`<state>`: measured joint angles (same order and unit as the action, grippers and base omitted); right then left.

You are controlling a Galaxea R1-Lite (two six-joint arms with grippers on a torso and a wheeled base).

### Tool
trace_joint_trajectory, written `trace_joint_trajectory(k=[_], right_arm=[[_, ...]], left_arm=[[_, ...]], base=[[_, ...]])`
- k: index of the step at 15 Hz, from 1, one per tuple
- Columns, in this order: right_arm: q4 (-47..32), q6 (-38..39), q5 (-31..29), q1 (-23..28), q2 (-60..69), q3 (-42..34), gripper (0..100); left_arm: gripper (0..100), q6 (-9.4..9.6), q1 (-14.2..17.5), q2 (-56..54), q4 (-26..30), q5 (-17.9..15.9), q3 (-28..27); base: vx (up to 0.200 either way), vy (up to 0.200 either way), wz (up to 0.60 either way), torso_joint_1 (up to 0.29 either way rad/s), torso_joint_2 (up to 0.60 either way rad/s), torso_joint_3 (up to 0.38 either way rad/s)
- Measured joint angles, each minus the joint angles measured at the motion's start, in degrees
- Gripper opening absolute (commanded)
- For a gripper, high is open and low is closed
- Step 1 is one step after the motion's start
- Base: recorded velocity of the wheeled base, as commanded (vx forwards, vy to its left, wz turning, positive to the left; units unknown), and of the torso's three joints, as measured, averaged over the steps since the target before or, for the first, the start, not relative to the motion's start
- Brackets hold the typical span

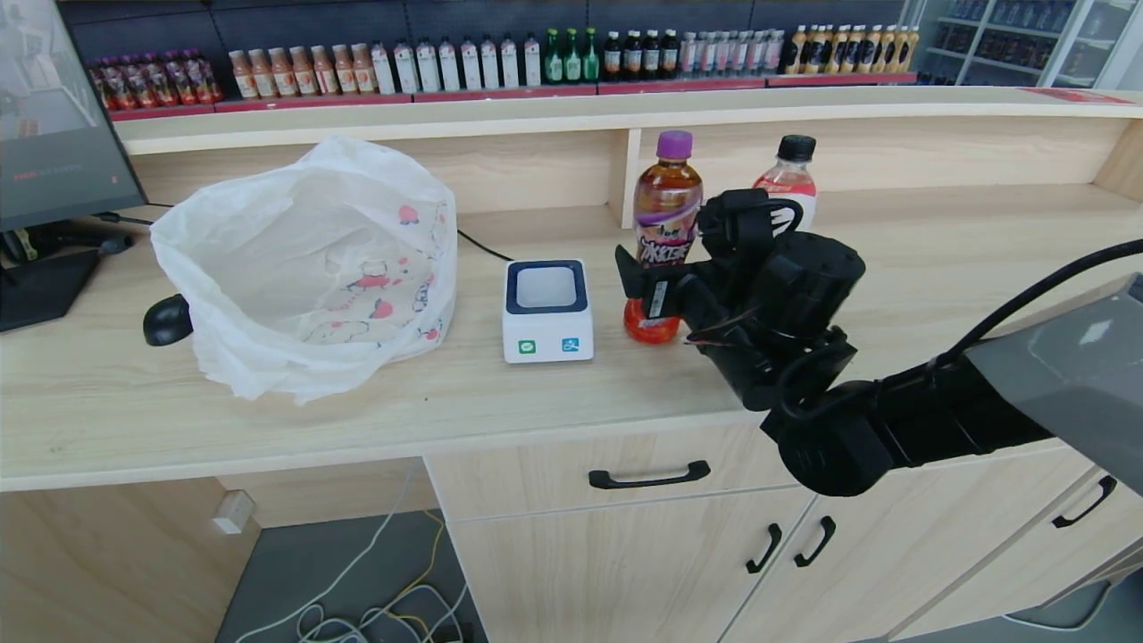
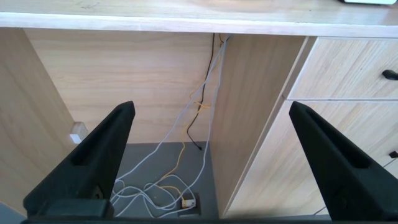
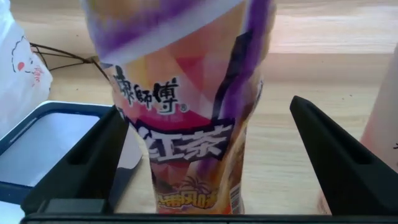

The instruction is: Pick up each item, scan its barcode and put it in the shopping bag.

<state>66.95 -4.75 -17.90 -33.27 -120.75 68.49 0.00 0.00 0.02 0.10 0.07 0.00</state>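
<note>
Head view: right gripper [image 1: 677,254] at the tea bottle [image 1: 665,192], next to the scanner [image 1: 546,313]. Its 2 fingers [image 3: 81,168] are spread wide with the bottle between them, not gripped. Left gripper [image 2: 208,149] is spread too, raised higher than the counter top, out of this view.

Right gripper [image 1: 656,288] sits at the upright bottle [image 1: 667,192] (purple cap), possibly touching.

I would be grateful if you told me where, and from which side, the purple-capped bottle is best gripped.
Probably the labelled middle of the purple-capped bottle, approached level from the front edge of the counter. It stands upright and round, the open right gripper faces it from that side, and the scanner stands close on its left.
</note>
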Motion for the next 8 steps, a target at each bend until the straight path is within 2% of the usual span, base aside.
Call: trace_joint_trajectory(k=[8], right_arm=[[-0.1,-0.1,0.1,1.2,-4.8,7.4,100]], left_arm=[[100,0.0,0.0,0.0,0.0,0.0,0.0]], base=[[0.0,0.0,0.0,0.0,0.0,0.0]])
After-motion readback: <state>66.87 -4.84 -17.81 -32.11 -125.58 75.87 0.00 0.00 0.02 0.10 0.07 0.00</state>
